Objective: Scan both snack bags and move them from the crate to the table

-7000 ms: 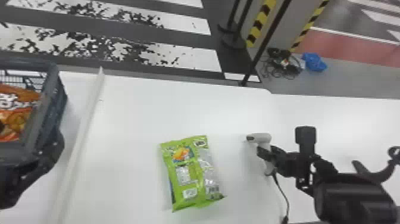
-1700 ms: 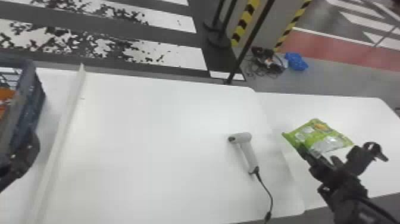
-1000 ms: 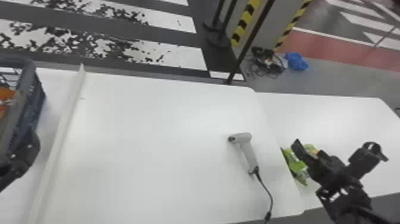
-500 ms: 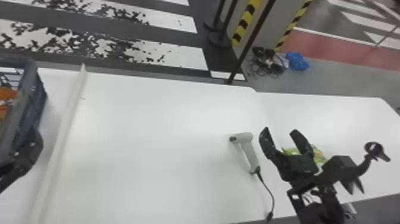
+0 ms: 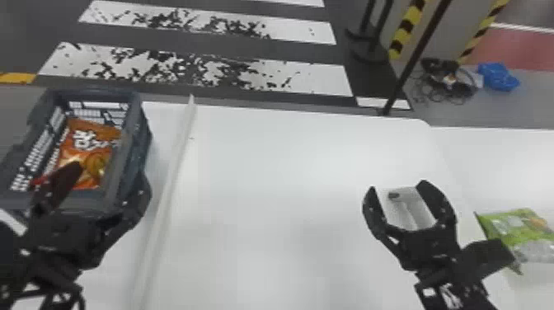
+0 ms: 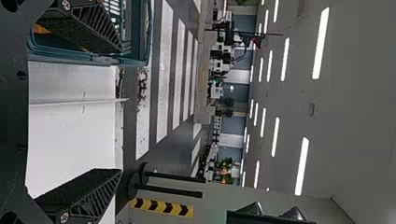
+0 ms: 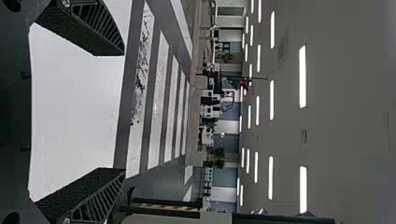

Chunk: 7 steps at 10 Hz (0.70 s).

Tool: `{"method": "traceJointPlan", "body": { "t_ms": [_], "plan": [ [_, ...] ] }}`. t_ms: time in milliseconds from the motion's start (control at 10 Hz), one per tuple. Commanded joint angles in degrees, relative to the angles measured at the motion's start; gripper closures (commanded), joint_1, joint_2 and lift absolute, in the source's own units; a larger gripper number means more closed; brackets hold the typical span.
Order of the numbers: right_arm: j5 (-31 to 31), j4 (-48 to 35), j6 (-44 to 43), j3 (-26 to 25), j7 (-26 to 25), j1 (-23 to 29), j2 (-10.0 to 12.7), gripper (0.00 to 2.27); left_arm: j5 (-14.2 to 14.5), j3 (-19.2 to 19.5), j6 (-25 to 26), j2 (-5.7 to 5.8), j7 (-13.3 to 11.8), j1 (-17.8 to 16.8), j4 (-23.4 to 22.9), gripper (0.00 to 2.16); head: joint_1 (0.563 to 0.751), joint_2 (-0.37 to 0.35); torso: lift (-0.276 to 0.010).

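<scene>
In the head view an orange snack bag (image 5: 88,154) lies in the dark crate (image 5: 138,123) at the left. My left gripper (image 5: 105,181) is at the crate's near end, fingers apart, one over the bag and one outside the side wall. My right gripper (image 5: 399,189) stands open above the table (image 5: 264,198); the white scanner (image 5: 412,206) shows between its fingers, partly hidden below. To its right a green snack bag (image 5: 519,235) lies on the white surface. The wrist views show the left gripper (image 6: 119,109) and right gripper (image 7: 123,112) with parted fingers holding nothing.
A raised white strip (image 5: 165,198) runs along the table between crate and scanner. Beyond the far edge stand black posts (image 5: 416,57) and yellow-black striped barriers. A blue bundle (image 5: 498,77) and cables lie on the floor.
The green bag went from the table's middle to the right and was let go. My right gripper then moved left, over the scanner. The head view has turned left, showing more of the crate and left arm.
</scene>
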Motion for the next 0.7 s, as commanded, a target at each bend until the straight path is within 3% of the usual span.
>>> {"method": "traceJointPlan", "body": {
  "t_ms": [0, 200, 300, 400, 500, 600],
  "plan": [
    [1.5, 1.6, -0.5, 3.1, -1.2, -0.6, 0.0, 0.04, 0.0, -0.4, 0.0, 0.0, 0.0, -0.6, 0.7, 0.08, 0.695, -0.076, -0.088],
    [1.6, 2.1, -0.3, 4.7, -3.1, -1.2, 0.2, 0.04, -0.2, -1.8, 0.0, 0.17, 0.2, -1.3, 1.5, 0.08, 0.695, -0.045, -0.088],
    [1.6, 2.0, -0.2, 4.7, -3.2, -1.3, 0.5, 0.04, -1.6, -2.8, 0.2, 0.35, 0.3, -1.7, 1.3, 0.08, 0.695, -0.043, -0.088],
    [1.6, 2.0, -0.2, 4.9, -3.2, -1.3, 0.5, 0.04, -2.5, -2.3, 3.5, 1.14, -0.7, -2.8, -0.9, 0.08, 0.695, -0.047, -0.088],
    [1.6, 2.0, 0.2, 4.9, -3.2, -1.1, 0.5, 0.05, -3.3, 0.0, 13.7, 2.19, -3.0, -4.4, -5.1, 0.08, 0.695, -0.053, -0.088],
    [1.6, 1.9, 0.4, 4.9, -3.2, -0.9, 0.4, 0.05, -3.4, 3.0, 22.8, 4.13, -5.2, -6.5, -8.5, 0.08, 0.695, -0.054, -0.088]
  ]
}}
